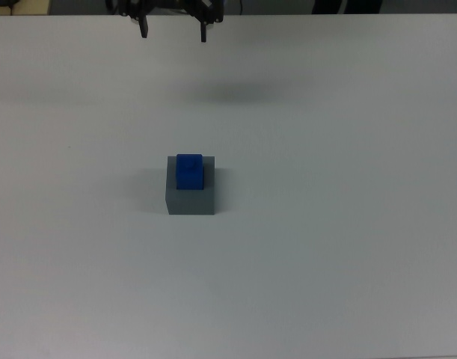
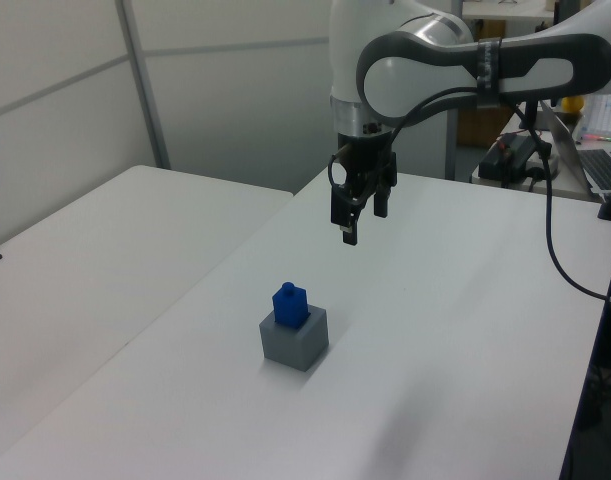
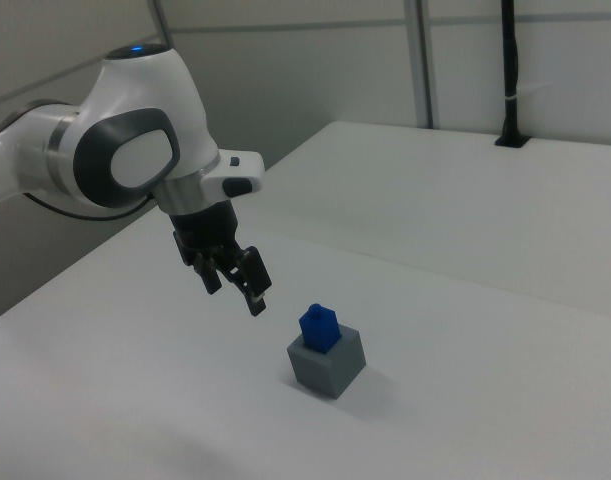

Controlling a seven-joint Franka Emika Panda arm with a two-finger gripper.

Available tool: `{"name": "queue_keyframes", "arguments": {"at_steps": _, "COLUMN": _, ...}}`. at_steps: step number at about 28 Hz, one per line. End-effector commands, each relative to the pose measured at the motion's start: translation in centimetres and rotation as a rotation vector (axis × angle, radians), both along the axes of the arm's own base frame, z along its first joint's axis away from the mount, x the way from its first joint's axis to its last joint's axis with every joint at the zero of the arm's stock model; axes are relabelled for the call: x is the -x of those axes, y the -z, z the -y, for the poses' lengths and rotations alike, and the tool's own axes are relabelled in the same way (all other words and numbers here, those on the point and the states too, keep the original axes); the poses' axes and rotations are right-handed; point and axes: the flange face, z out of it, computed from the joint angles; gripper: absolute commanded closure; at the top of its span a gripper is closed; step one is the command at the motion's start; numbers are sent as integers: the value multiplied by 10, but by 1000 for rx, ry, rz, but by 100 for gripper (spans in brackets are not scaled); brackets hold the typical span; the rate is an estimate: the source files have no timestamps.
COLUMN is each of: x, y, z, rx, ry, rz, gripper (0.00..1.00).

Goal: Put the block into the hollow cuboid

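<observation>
The cuboid [image 1: 190, 196] [image 2: 295, 338] [image 3: 327, 361] stands on the white table [image 1: 348, 247] with the block [image 1: 188, 170] [image 2: 290, 303] [image 3: 318, 327] seated in its top recess, sticking up above the rim. In the top view the gripper [image 1: 173, 28] [image 2: 352, 224] [image 3: 236, 285] is at about 12 o'clock from the block, well apart and raised in the air, its fingers spread and holding nothing.

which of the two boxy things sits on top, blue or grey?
The block, the small bright blue one, sits in the top of the hollow cuboid and sticks out above its rim. The bigger grey cuboid rests directly on the table.
</observation>
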Motion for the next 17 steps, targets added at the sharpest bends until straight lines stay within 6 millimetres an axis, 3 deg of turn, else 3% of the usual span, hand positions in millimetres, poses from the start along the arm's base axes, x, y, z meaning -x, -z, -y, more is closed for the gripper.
{"name": "queue_keyframes", "arguments": {"at_steps": 1, "x": 4, "y": 3, "z": 2, "rx": -8, "ry": 22, "rz": -8, "gripper": 0}}
{"name": "queue_keyframes", "arguments": {"at_steps": 17, "x": 1, "y": 7, "z": -3, "rx": -7, "ry": 11, "rz": -17, "gripper": 0}}
